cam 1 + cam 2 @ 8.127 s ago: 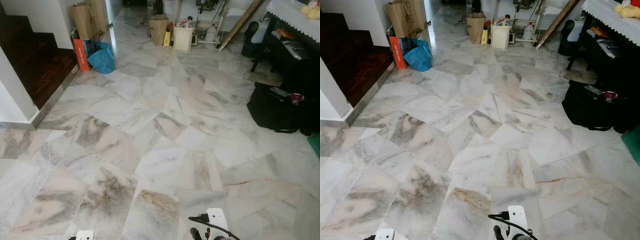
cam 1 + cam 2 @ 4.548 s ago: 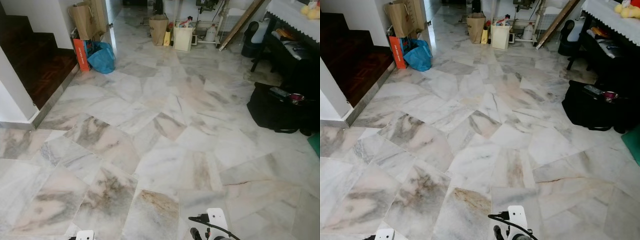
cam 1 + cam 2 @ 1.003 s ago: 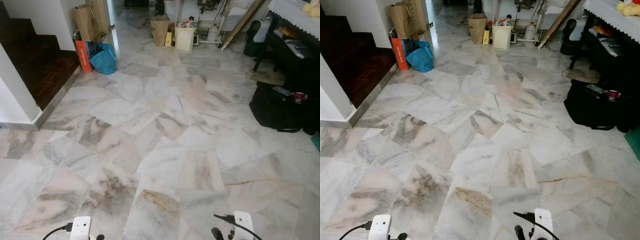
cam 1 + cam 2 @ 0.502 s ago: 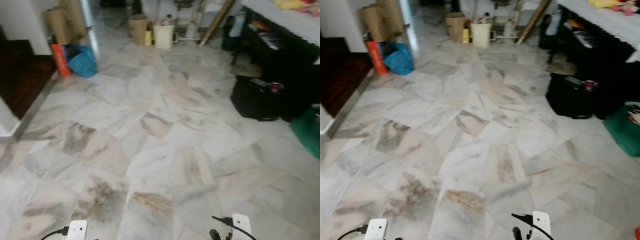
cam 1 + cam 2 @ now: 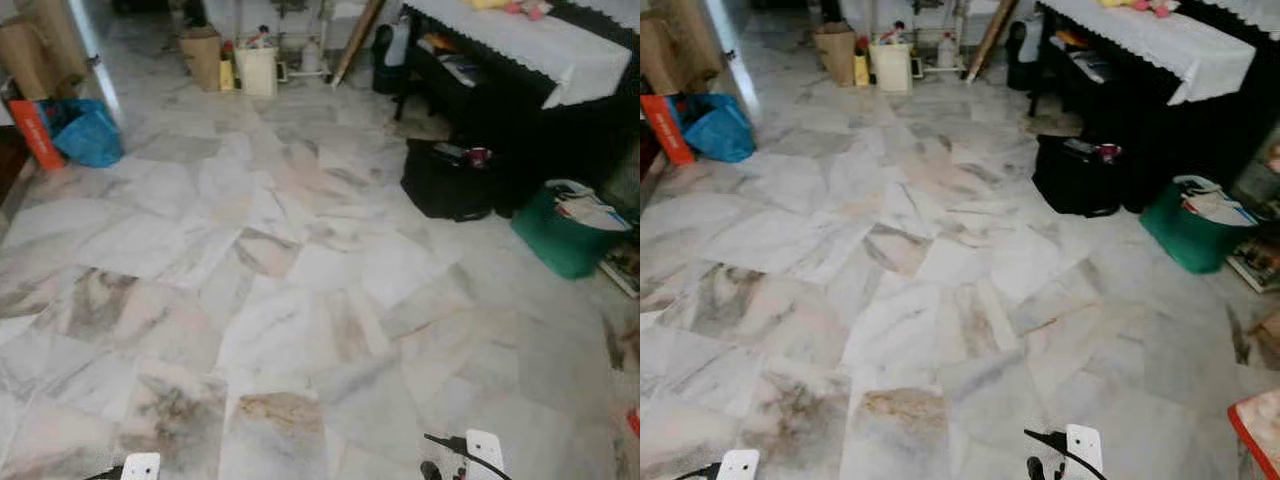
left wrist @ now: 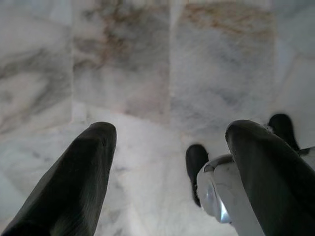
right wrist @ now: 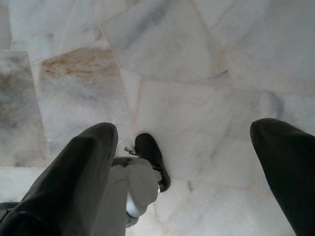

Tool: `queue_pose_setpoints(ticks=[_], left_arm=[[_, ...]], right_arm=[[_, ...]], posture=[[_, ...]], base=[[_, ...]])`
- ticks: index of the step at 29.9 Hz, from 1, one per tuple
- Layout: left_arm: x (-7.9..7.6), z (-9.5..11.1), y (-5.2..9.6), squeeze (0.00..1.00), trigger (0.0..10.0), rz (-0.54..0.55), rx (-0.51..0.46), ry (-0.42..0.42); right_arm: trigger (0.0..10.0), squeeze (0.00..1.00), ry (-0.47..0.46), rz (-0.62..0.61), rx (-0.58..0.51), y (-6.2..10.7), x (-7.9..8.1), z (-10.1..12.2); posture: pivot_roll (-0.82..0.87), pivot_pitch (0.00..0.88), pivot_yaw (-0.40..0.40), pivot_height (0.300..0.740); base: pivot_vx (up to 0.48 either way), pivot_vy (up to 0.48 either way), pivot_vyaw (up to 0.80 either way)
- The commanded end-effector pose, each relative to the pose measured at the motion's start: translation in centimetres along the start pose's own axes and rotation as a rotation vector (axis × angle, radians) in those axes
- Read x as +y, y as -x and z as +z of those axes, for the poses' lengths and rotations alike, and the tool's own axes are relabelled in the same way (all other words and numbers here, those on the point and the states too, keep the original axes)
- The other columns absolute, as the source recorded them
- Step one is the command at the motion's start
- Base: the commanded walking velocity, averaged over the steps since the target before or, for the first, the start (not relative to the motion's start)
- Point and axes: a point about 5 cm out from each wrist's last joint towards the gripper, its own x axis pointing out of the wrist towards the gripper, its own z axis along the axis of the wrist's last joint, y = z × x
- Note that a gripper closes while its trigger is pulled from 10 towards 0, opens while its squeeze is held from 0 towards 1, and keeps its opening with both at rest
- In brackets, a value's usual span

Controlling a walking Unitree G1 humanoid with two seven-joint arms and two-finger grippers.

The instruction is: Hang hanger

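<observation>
My left gripper (image 6: 172,130) hangs low over the marble floor (image 5: 300,330), open, with nothing between its two black fingers (image 6: 83,167). My right gripper (image 7: 184,128) hangs the same way, open and empty, with bare floor tiles under it. In the eye views only the white wrist pieces of the left arm (image 5: 140,466) and the right arm (image 5: 484,450) poke in at the bottom edge. My own silver leg and black foot (image 7: 150,157) show between the fingers in the wrist views.
A black table with a white cloth (image 5: 520,50) stands at the right, with a black bag (image 5: 445,185) and a green basket (image 5: 560,235) on the floor before it. A blue bag (image 5: 85,135), paper bags and boxes (image 5: 205,55) line the far side.
The camera has swung to the right: the dark stairs have left the picture on the left, and the table and green basket have come in. Both arms hang as before.
</observation>
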Motion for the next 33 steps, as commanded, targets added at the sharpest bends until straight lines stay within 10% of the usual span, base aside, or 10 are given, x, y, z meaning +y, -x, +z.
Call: queue_pose_setpoints(ticks=[1,33], left_arm=[[-0.25,-0.65,0.08,0.0,10.0,-0.001,0.033,-0.011],[-0.88,-0.17,-0.08,0.0,10.0,-0.018,0.012,-0.028]], right_arm=[[10.0,0.0,0.004,-0.004,0.01,0.05,-0.11,-0.22],[10.0,0.0,0.012,0.02,0.016,-0.01,0.16,-0.18]], posture=[[0.03,0.0,-0.017,0.74],[0.02,0.0,-0.008,0.74]], base=[[0.0,0.0,-0.77],[0.0,0.0,-0.77]])
